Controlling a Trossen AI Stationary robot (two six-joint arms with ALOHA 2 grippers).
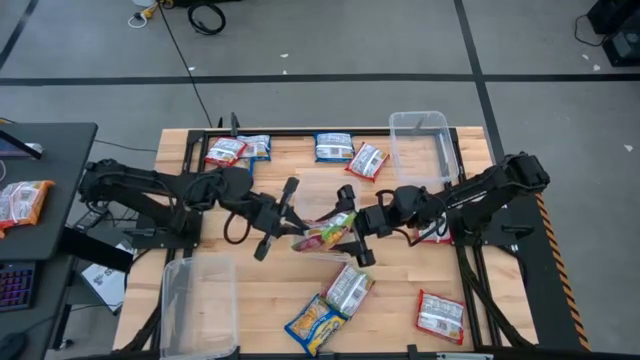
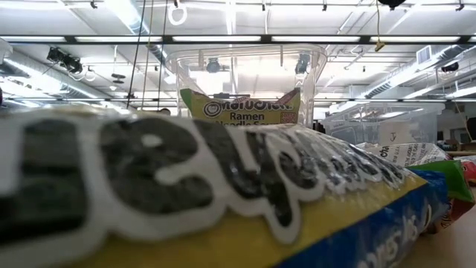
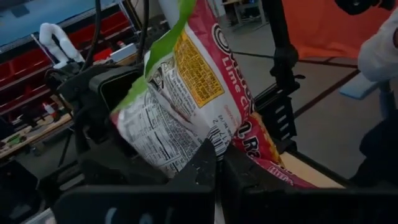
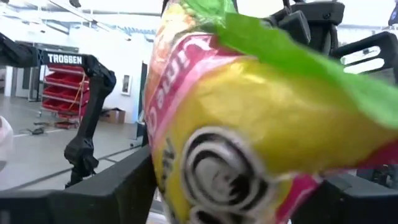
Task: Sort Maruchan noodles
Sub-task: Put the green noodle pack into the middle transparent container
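Mid-table, raised between the two arms: a green-and-pink lime ramen packet (image 1: 327, 236), long axis running roughly from one gripper toward the other. Pinched at one edge by the left gripper (image 1: 300, 231), fingers (image 3: 205, 165) pressed together on the wrapper, printed back panel facing that wrist. Directly opposite, the right gripper (image 1: 354, 232), jaws spread wide to either side of the packet's far end, the wrapper filling its wrist view (image 4: 249, 124); whether the pads touch the plastic, cannot tell. Looks like a hand-over, judged from this: right arm on the far end, left arm carrying. Next move likely turns on the right jaws closing across the packet's short width before the left lets go. Elsewhere, other packets lying flat on the table (image 1: 270, 300): blue-and-yellow packet (image 1: 313, 325) near the front edge, clear tub (image 1: 440, 160) at the back right.
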